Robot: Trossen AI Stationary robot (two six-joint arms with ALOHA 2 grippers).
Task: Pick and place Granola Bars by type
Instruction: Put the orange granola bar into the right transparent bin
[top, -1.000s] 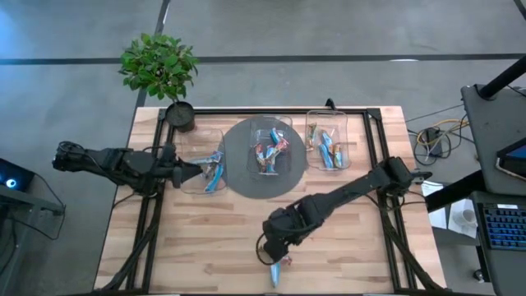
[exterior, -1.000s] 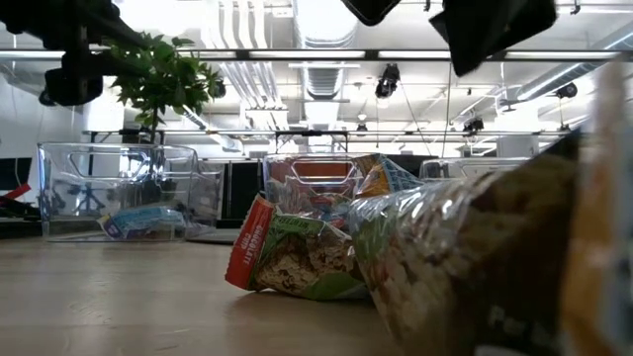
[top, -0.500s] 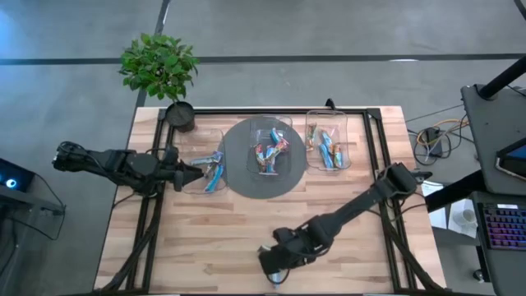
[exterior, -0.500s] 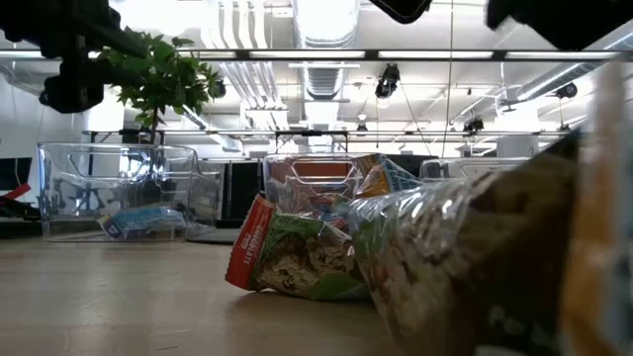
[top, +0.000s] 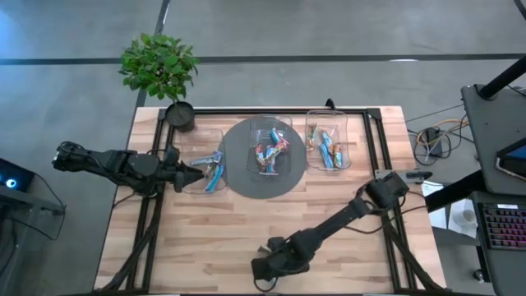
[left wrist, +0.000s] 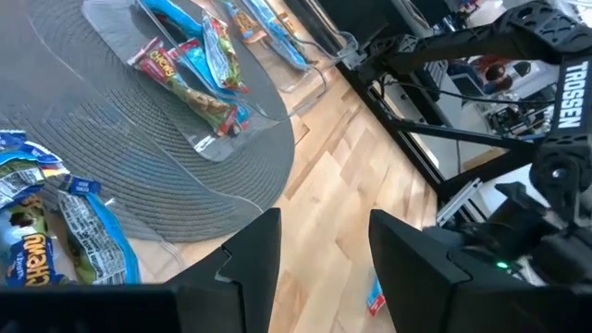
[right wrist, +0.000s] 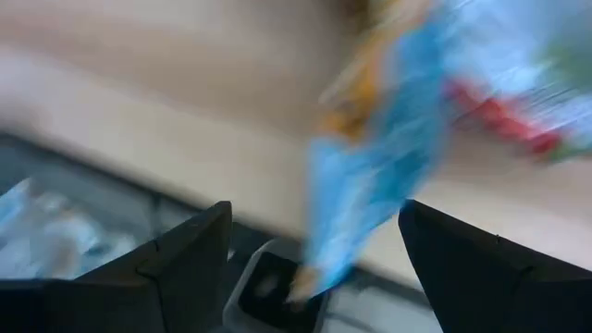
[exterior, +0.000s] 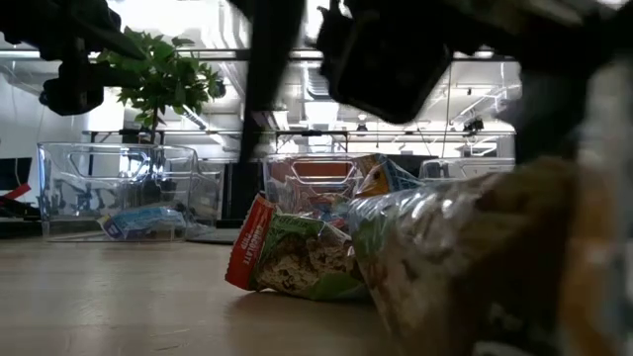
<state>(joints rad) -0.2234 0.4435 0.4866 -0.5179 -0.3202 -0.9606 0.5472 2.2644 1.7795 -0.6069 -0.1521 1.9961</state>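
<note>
Right gripper (top: 267, 270) low at the near table (top: 345, 230) edge, fingers spread wide, gripping nothing, with a blurred blue granola bar (right wrist: 370, 185) between them. Left gripper (top: 196, 173) parted and empty beside the left clear container (top: 205, 168). Remaining bars (top: 269, 151) in three containers at the far side; "TROSSEN" legible on right arm (left wrist: 578, 92); some wrapper print readable.

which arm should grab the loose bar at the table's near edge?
Right, probably. The right gripper is already at the near edge, fingers open, with a blue granola bar directly ahead of them. The left gripper hovers open by the left clear container, far from that bar.
</note>
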